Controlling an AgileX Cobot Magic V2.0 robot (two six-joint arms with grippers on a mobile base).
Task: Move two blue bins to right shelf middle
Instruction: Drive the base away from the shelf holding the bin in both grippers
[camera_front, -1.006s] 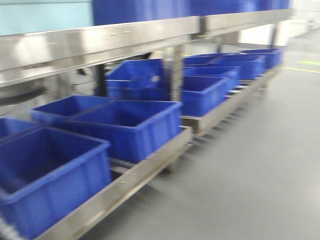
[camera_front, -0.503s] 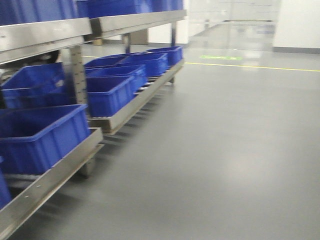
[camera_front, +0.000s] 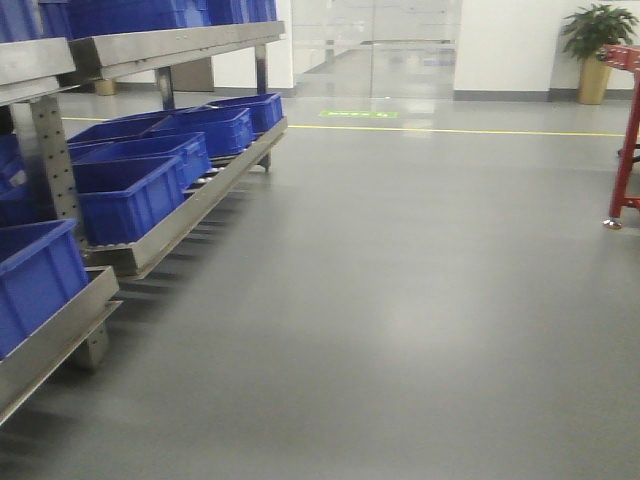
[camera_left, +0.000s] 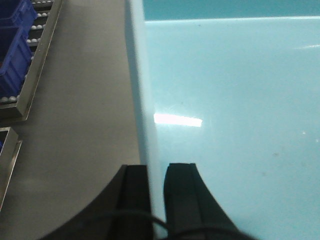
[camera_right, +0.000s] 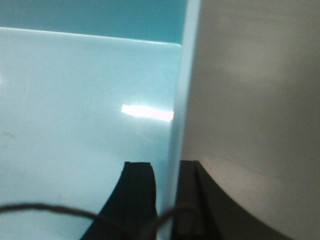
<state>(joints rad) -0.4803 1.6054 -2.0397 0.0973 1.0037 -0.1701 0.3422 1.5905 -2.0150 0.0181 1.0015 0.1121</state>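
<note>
1. The left gripper (camera_left: 156, 169) is closed down on the left wall of a pale blue bin (camera_left: 225, 125). One black finger sits outside the wall and one inside, and the wall fills the narrow gap between them.
2. The right gripper (camera_right: 167, 167) is clamped the same way on the bin's opposite wall, with one finger on each face of it.
3. The bin's inside faces up between the two wrist cameras. Its bottom looks bare and carries a bright reflection.
4. In the left wrist view, the steel shelf (camera_front: 170, 45) lies just beyond the bin's left wall, across a strip of grey floor (camera_front: 400, 300).
5. Dark blue bins (camera_front: 125, 200) stand in a row on the shelf's lower level, and more sit on the level above.
6. A red cart (camera_front: 628, 130) and a potted plant (camera_front: 595, 40) stand well apart from the shelf, on the far side of the floor.
</note>
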